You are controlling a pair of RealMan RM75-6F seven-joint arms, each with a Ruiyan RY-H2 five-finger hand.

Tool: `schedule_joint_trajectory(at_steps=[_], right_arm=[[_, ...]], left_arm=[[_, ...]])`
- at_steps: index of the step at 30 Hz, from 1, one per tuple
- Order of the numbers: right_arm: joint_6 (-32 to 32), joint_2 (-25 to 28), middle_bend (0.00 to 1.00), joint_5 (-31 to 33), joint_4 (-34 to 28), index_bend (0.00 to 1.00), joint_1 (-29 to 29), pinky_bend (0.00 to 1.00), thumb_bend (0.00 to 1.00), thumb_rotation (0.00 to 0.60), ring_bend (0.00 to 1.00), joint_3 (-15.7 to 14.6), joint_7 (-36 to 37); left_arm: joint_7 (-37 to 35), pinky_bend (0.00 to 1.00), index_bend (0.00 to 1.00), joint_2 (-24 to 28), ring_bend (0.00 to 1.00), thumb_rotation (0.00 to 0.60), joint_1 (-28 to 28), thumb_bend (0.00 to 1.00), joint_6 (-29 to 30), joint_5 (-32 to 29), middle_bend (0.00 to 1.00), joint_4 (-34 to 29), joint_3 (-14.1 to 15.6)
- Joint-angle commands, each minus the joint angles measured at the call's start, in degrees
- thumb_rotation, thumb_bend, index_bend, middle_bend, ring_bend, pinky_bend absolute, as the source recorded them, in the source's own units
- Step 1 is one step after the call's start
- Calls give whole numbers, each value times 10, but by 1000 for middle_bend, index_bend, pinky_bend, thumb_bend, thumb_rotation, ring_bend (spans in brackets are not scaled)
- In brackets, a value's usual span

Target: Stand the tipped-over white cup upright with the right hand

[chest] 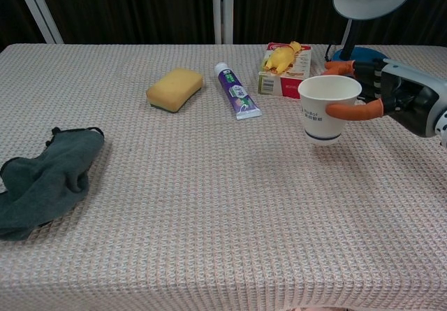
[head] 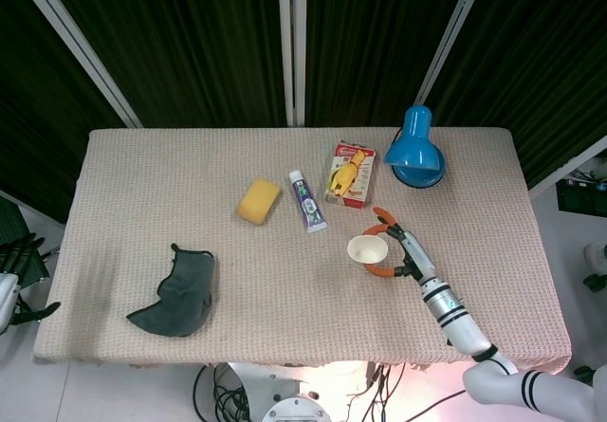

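A table covered in beige woven cloth (head: 142, 185) carries a crumpled grey rag (head: 176, 292) near left, a yellow sponge (head: 258, 200), a white-purple tube (head: 307, 201), a red boxed yellow toy (head: 351, 173) and a blue desk lamp (head: 414, 149) far right.
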Motion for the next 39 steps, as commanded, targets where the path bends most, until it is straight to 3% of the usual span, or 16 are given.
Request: schedule_joint_trajectory(at_steps=[1,6,13,14,16,18,20,28,32,37,39], right_arm=[[-10,-55,31,-60,91,620,-11,0,178,600,0,-20,89],[5,-74,30,-83,134,620,-11,0,176,600,0,-33,128],[29,-74,26,-101,150,604,-15,0,176,600,0,-45,122],[31,-74,23,-103,151,577,-15,0,176,600,0,-47,118],[39,-75,14,-110,157,422,-16,0,167,600,0,-52,104],[44,-75,4,-119,164,164,-16,0,128,600,0,-59,92],[43,-72,0,-123,164,24,-14,0,84,600,0,-64,89],[102,-39,0,-146,136,0,-27,0,0,600,0,-72,25],[166,31,0,-159,78,0,-61,0,0,600,0,-81,-92],[223,133,0,-78,-23,0,-148,0,0,600,0,-69,-427],[246,158,0,-30,-67,0,-182,0,0,600,0,-58,-522]], left_arm=[[-2,4,17,2,0,600,-2,125,3,2,0,1,-3],[2,4,17,0,0,600,-1,124,3,1,0,-1,-2],[-1,4,17,-1,0,600,-4,124,7,6,0,3,-3],[0,4,17,-1,0,600,-4,124,6,5,0,2,-2],[2,4,17,-3,0,600,-3,125,4,3,0,3,-2],[2,5,17,-4,0,600,-2,124,5,3,0,5,-1],[1,5,17,-5,0,600,-1,124,7,3,0,8,-1],[4,5,17,2,0,600,-1,124,11,2,0,-3,-3],[4,4,17,1,0,600,2,124,17,1,0,-2,-4],[14,5,17,8,0,600,3,124,25,0,0,-13,-9],[19,5,17,6,0,600,6,124,33,-3,0,-16,-12]])
